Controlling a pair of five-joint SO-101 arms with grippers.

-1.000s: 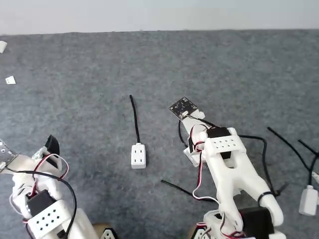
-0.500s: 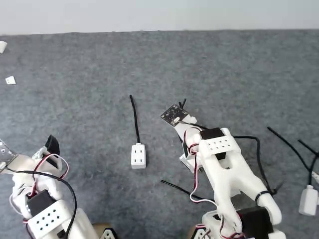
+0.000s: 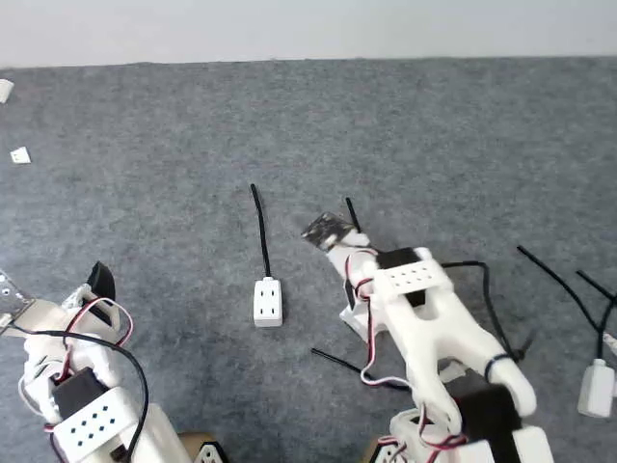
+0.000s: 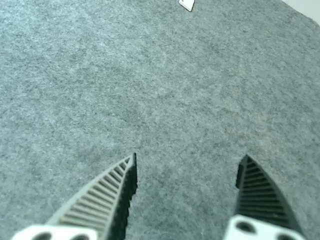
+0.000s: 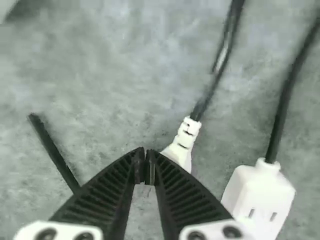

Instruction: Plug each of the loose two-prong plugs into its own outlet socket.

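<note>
Above the grey mat [image 3: 145,145] the left gripper [image 4: 189,157] hangs spread wide. The right gripper [image 5: 145,152], just beside an outlet socket [image 5: 257,192], is pinched shut next to what looks like a white two-prong plug [image 5: 181,147]. I judge insertion is still to come: once the plug is gripped, the prongs must line up with the socket's slots.

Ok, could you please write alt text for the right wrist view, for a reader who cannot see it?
The right gripper, its black fingers closed together, sits over grey carpet with a white plug on a black cord just beside its tips. A white outlet socket with its own black cord lies next to them.
</note>
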